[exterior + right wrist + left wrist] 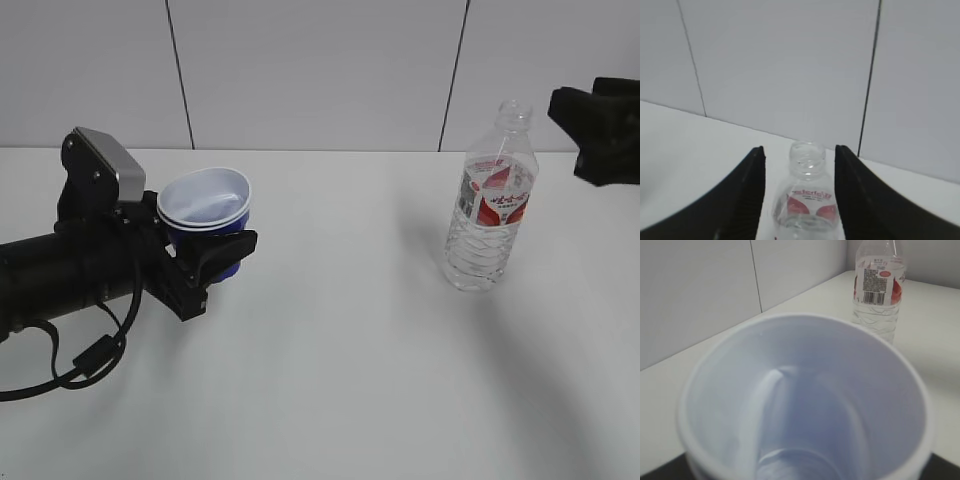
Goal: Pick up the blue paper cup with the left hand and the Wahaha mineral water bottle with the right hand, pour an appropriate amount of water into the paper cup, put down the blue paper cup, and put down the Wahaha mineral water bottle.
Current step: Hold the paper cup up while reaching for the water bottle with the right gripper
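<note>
Left hand (212, 262) gripping the blue paper cup (205, 207); right hand (799, 195) hanging spread to the right of the bottle.
The cup is tilting within the pinching fingers above the table (330, 380); the capless Wahaha mineral water bottle (490, 205) is standing upright, apart, untouched.

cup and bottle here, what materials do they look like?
Blue paper cup: looks like coated paper, matte blue outside, smooth white inside with a soft sheen, thin doubled rim. Held in the left claw.

Wahaha mineral water bottle: clear thin plastic, probably PET; see-through ribbed walls, glossy highlights, printed red-and-white film label. It stands capless on the white table.
</note>
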